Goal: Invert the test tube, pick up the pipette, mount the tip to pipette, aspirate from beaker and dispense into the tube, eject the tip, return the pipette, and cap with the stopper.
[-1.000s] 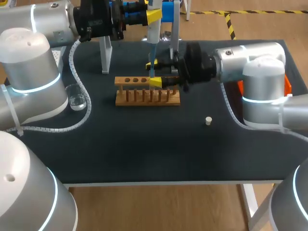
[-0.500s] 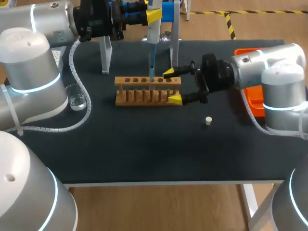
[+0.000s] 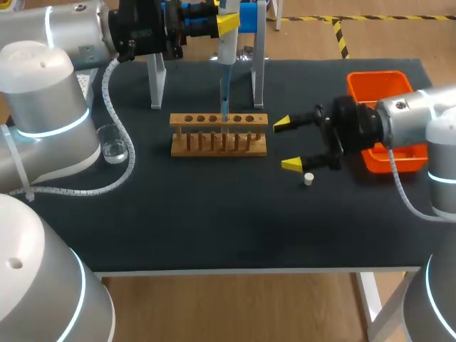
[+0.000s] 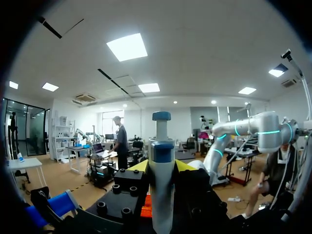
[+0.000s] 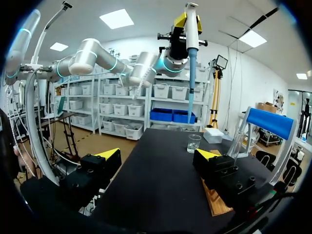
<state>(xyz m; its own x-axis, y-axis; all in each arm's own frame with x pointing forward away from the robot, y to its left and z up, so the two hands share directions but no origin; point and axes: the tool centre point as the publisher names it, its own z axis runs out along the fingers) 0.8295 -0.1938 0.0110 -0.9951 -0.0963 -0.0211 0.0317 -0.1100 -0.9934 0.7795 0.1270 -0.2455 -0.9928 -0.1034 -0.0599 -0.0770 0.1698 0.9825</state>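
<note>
Black-topped table (image 3: 214, 221) with lab kit set out on it.
A wooden test tube rack (image 3: 214, 150) stands toward the far side, about mid-table. Left of the rack, well apart, sits a clear glass beaker (image 3: 112, 146) with a little liquid in it. Right of the rack and nearer the front edge lies a small white stopper (image 3: 308, 179). Farther right of the rack is an orange tray (image 3: 377, 84). Behind the rack rise the white posts of a stand (image 3: 155, 82).

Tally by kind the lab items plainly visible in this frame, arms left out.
pipette: 1
beaker: 1
wooden rack: 1
stopper: 1
orange bin: 1
stand: 1
Total: 6
</note>
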